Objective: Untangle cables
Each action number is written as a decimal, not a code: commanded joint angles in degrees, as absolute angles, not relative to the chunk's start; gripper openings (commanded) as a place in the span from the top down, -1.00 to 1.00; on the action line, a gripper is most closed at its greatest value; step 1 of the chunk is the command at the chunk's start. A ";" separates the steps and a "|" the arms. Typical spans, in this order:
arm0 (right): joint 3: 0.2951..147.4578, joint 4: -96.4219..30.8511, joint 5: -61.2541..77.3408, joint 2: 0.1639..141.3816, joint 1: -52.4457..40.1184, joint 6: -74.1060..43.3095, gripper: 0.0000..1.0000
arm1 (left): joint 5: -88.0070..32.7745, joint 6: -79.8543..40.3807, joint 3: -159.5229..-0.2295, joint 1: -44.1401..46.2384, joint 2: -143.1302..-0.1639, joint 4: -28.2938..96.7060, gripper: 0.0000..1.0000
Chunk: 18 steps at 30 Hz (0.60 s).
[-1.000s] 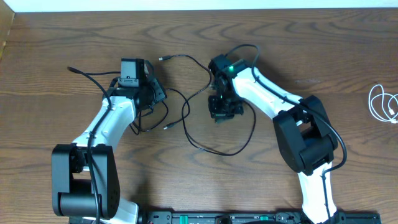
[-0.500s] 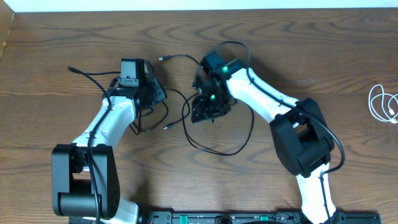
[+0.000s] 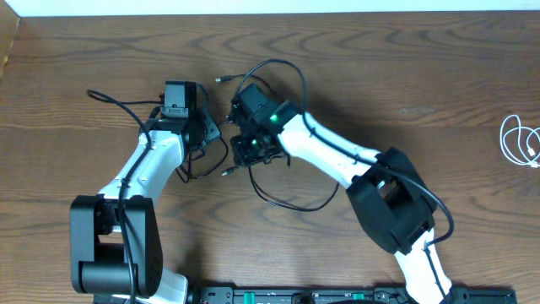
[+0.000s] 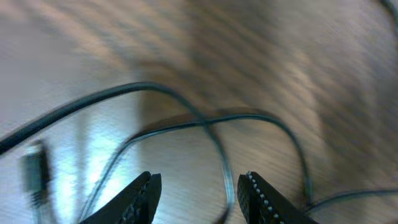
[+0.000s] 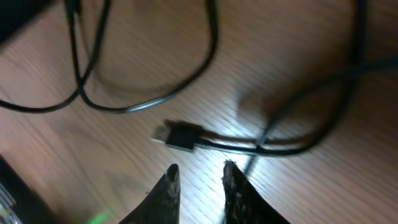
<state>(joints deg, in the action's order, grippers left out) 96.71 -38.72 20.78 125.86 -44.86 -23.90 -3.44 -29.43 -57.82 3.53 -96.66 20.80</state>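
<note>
Overhead view of a dark wood-grain worktop (image 3: 405, 51) with two white-and-black robot arms reaching in from 6 o'clock.

The thin black cable (image 4: 208, 122) lies in loose, crossing loops around the middle of the worktop, between and under the two arm heads. One wide loop of it sags toward 6 o'clock, and one small end lies toward 12 o'clock. The white cable (image 3: 518, 142) sits coiled in small loops at the far 3 o'clock edge, well apart from the black one and from both arms.

The left arm (image 3: 152, 160) reaches up from 7 o'clock. In its wrist view the left pincer (image 4: 199, 190) stands open, its two toothed fingers apart at 6 o'clock. One strand of the black cable runs down between them, but they are not closed on it. Two strands cross just beyond the fingertips, toward 12 o'clock. The view is blurred.

The right arm (image 3: 329, 156) stretches from 5 o'clock across to the centre, its head just beside the left one. The right pincer (image 5: 198, 177) is open only a narrow gap and grips nothing; bare wood shows between its fingers. A small black plug (image 5: 179, 137) on the cable lies just ahead of it, toward 12 o'clock, not touched.
</note>
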 commanded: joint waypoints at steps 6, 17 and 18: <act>97.54 -37.01 13.65 126.23 -49.25 -36.40 0.00 | 8.64 -37.47 -58.39 2.94 -96.44 23.59 0.10; 97.38 -35.73 8.12 126.41 -52.07 -40.01 0.67 | 7.86 -42.35 -58.33 -2.24 -96.44 26.13 -0.05; 97.36 -35.75 7.64 126.45 -52.07 -41.67 0.57 | 7.75 -42.37 -58.35 -2.24 -96.44 26.09 -0.13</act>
<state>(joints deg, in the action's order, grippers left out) 96.71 -35.70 11.29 125.86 -52.10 -38.35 6.85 -40.80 -57.82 -1.96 -96.66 25.71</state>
